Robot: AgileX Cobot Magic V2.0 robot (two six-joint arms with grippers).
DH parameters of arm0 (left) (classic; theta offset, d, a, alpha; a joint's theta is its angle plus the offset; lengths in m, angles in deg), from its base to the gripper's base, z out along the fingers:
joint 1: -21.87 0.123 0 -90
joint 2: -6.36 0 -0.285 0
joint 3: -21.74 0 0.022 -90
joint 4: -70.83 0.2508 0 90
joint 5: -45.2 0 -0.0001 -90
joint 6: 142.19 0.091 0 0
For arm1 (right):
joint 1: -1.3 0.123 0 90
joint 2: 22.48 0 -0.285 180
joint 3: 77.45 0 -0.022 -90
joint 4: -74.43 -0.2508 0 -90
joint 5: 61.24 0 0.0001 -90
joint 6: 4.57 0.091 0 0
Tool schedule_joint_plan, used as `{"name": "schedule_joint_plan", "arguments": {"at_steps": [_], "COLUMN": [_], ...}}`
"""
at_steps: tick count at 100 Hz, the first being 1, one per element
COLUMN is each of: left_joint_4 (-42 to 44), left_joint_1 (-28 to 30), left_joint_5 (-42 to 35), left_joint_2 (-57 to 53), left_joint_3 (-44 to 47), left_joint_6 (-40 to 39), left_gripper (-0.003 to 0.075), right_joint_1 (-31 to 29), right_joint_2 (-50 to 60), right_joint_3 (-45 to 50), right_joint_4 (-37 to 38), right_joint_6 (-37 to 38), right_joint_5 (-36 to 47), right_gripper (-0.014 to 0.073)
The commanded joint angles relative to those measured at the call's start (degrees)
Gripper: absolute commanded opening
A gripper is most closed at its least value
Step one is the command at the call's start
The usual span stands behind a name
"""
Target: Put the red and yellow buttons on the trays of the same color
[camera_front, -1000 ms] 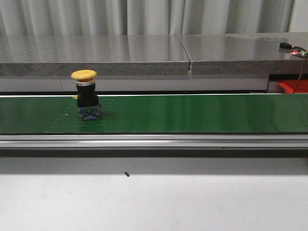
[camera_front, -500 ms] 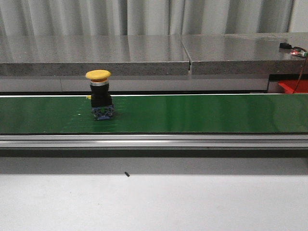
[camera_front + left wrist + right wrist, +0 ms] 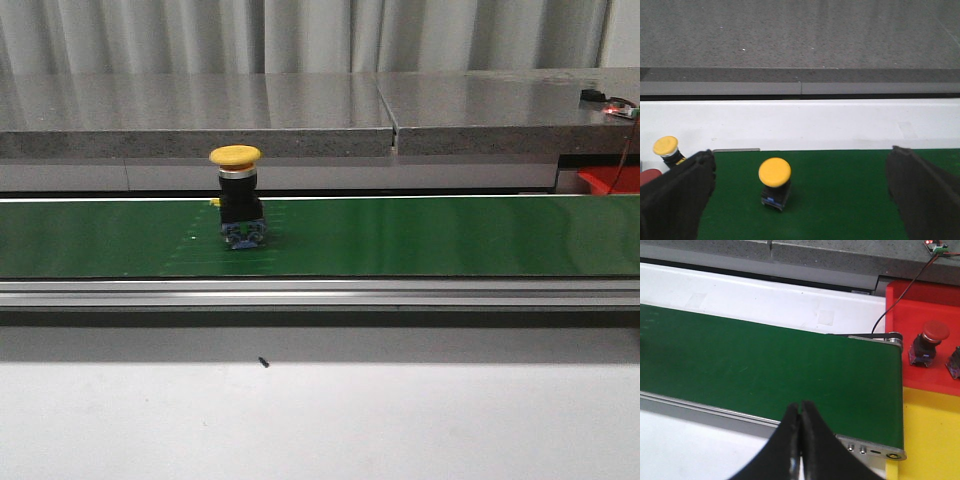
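Yellow button (image 3: 236,196) moved right along green belt (image 3: 420,235), still clear of wide-apart left pincer (image 3: 800,200) fingers, right pincer (image 3: 800,440) pressed together

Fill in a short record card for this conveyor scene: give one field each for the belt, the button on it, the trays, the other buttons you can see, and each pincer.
belt: green conveyor belt, running across the front view
button on belt: yellow button, upright, left of the belt's middle
trays: red tray and yellow tray at the belt's end
button in tray: red button standing in the red tray
off-belt button: second yellow button beside the belt
left pincer: open, over the belt
right pincer: shut, empty
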Motion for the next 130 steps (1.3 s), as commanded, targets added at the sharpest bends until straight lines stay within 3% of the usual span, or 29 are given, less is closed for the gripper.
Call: {"name": "schedule_joint_plan", "arguments": {"at_steps": [1, 37, 57, 69, 93, 130], "left_joint_4": [-1.33, -1.33, -2.60, -3.45, -3.54, -3.54], "left_joint_1": [-2.20, -2.58, -2.58, -2.58, -2.58, -2.58], "left_joint_5": [-5.74, -4.47, -3.74, -3.74, -3.74, -3.74], "left_joint_2": [-4.91, -16.93, -18.90, -18.90, -18.90, -18.90], "left_joint_3": [2.22, 14.33, 16.59, 16.59, 16.59, 16.59], "left_joint_6": [0.18, -0.28, -0.28, -0.28, -0.28, -0.28], "left_gripper": [0.0648, 0.0638, 0.0613, 0.0470, -0.0024, -0.0020], "right_joint_1": [-0.17, -0.17, -0.17, -0.17, -0.17, -0.17], "right_joint_2": [0.08, 0.08, 0.08, 0.08, 0.08, 0.08], "right_joint_3": [-1.49, -1.49, -1.49, -1.49, -1.49, -1.49], "right_joint_4": [-0.43, -0.43, -0.43, -0.43, -0.43, -1.01], "right_joint_6": [-0.52, -0.52, -0.52, -0.52, -0.52, -0.52], "right_joint_5": [3.56, 3.56, 3.56, 3.56, 3.56, 4.04], "right_gripper": [-0.0068, -0.0068, -0.0068, -0.0068, -0.0068, -0.0068]}}
